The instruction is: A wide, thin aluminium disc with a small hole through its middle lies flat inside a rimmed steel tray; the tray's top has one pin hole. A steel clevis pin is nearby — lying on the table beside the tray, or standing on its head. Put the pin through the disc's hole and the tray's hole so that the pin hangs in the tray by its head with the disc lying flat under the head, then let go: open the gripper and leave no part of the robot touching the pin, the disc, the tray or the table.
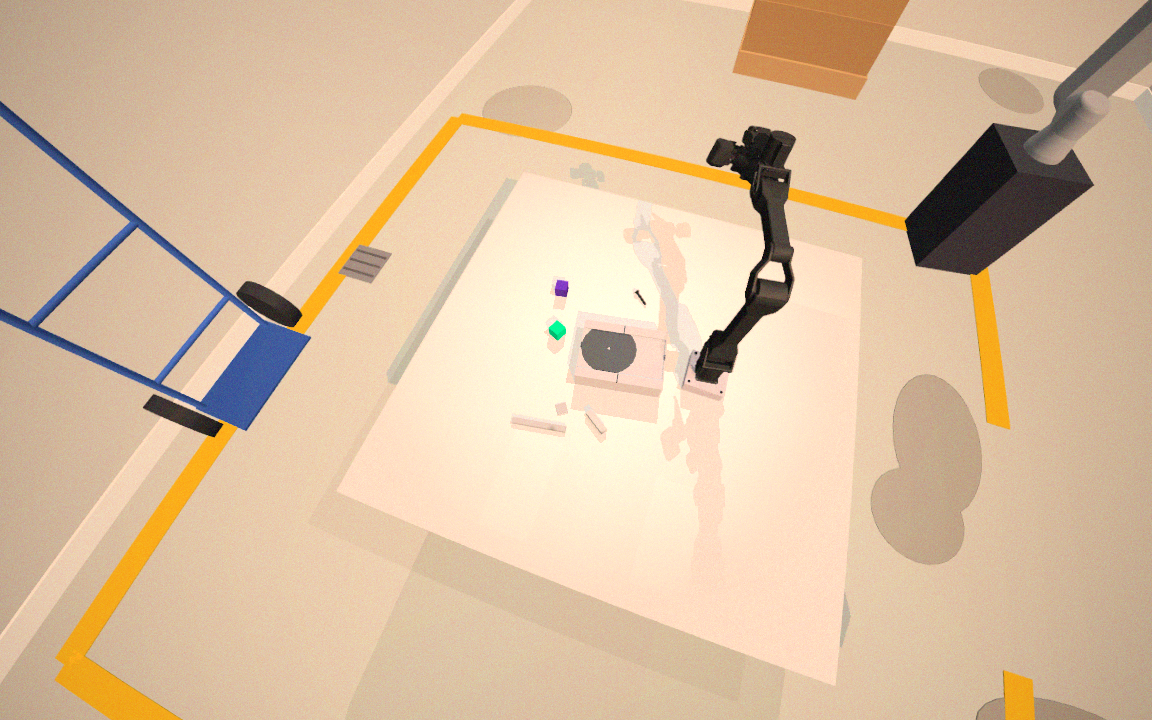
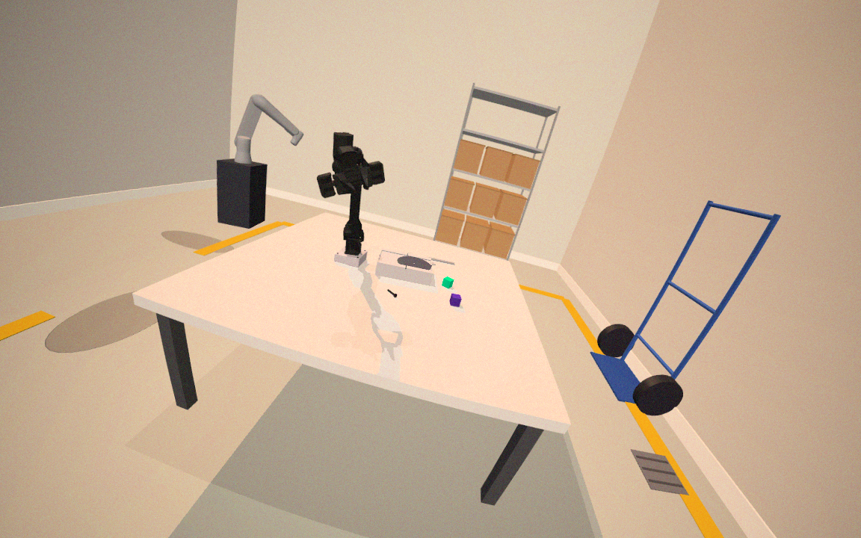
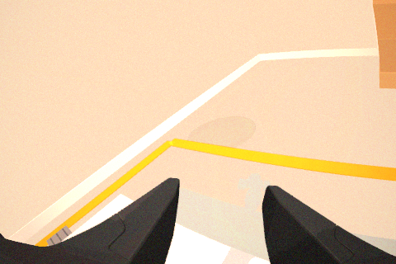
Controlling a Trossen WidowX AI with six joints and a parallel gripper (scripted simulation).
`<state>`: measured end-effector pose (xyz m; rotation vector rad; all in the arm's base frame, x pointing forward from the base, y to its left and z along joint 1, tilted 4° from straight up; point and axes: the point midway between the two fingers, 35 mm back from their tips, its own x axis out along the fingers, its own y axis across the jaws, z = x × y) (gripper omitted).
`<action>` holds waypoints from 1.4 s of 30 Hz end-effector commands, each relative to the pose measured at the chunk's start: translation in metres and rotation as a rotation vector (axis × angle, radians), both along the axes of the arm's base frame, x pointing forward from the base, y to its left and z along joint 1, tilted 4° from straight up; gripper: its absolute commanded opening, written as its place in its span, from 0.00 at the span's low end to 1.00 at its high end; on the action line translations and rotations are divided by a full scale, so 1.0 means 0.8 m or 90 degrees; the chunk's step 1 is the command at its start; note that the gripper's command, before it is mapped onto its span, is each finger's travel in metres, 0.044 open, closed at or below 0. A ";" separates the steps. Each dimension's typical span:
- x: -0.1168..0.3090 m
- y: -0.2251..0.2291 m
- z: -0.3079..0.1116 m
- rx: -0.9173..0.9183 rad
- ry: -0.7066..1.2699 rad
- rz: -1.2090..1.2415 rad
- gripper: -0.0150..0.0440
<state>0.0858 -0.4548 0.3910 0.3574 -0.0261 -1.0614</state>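
Our pin (image 1: 640, 297) (image 2: 392, 293) lies on the table just beside the tray (image 1: 644, 362) (image 2: 404, 273); the disc (image 1: 608, 350) (image 2: 415, 262) sits inside the tray. High above the tray's level, our claw (image 3: 223, 193) is spread, holding nothing. Coming down off-centre, we could roll the pin away.
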 end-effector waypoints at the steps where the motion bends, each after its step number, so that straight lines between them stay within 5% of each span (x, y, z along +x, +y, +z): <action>1: 0.040 -0.002 -0.066 0.103 0.034 0.018 0.53; 10: 0.136 0.054 -0.233 0.366 0.190 0.081 0.53; 22: 0.181 0.222 -0.398 0.635 0.575 0.192 0.53; 42: 0.180 0.250 -0.432 0.663 0.649 0.211 0.53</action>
